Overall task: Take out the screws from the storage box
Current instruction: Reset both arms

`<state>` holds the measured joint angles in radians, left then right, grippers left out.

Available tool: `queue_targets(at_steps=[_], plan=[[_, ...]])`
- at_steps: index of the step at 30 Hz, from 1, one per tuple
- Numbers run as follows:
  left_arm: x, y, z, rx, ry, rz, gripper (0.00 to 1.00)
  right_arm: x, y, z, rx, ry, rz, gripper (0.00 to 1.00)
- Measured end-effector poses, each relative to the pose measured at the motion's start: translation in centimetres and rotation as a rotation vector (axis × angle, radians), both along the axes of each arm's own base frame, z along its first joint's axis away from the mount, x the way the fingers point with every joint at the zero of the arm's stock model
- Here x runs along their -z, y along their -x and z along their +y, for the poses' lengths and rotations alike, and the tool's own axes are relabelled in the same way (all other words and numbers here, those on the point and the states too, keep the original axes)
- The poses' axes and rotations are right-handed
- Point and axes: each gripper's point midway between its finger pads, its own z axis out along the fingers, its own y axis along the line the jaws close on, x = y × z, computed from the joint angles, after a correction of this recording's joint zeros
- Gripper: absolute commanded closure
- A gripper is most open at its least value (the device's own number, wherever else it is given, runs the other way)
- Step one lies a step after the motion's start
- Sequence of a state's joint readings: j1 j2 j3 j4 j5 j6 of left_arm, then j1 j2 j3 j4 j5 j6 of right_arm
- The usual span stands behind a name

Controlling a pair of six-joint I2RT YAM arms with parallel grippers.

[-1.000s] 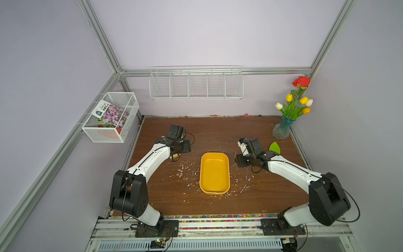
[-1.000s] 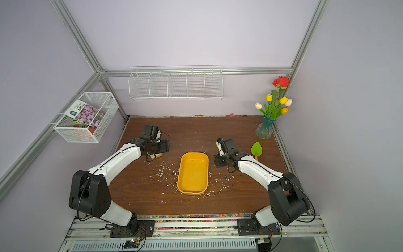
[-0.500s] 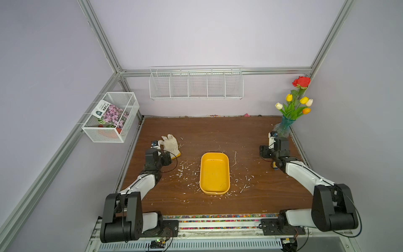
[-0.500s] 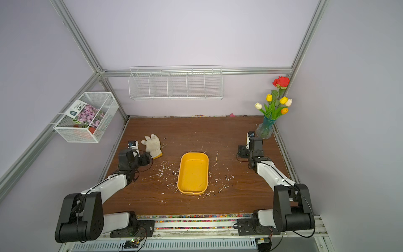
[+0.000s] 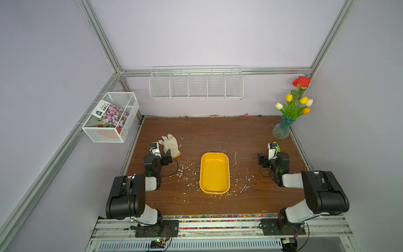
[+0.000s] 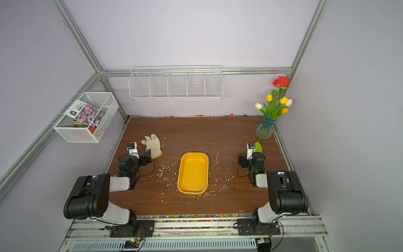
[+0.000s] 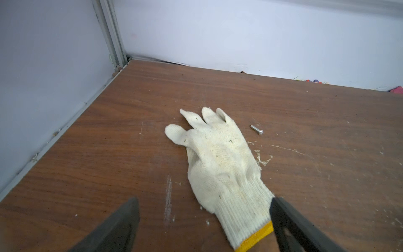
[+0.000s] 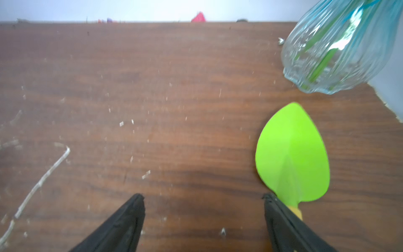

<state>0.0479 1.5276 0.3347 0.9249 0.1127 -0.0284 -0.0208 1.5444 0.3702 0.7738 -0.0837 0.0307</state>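
Left wrist view gives us 1 screw (image 7: 256,129) on the tabletop (image 7: 305,174) just beside the glove (image 7: 218,157). We see the left claw (image 7: 204,200) and right claw (image 8: 203,196) spread wide, gripping nothing. In a top view the storage box (image 5: 214,174) sits mid-tabletop between them.

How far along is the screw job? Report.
Done: nothing yet; the storage box looks bare inside in both top views, and one screw lies on the table beside the white glove. In hand: nothing; left end effector and right end effector stand open, empty. Left: that one screw, though other tiny screws could go unseen.
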Motion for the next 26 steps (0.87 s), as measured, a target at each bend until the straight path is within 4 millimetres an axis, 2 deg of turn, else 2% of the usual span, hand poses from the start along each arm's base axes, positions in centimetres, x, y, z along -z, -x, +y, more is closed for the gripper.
queue_targets(at_steps=[3,9,15,26], plan=[[-0.7,-0.2,0.0,0.003,-0.006,-0.03,0.0,-1.5,-0.8,0.0,0.0,0.003,-0.067,0.01],[-1.6,-0.4,-0.2,0.008,-0.017,-0.071,0.0,-2.5,-1.3,-0.1,0.004,0.005,-0.112,0.01],[-1.8,-0.3,-0.8,-0.002,-0.041,-0.086,0.0,-3.0,-1.5,-0.1,0.007,0.01,-0.137,0.01],[-1.8,-0.4,0.2,-0.058,-0.055,-0.089,0.0,-3.2,-1.5,0.3,-0.006,0.013,-0.144,0.01]])
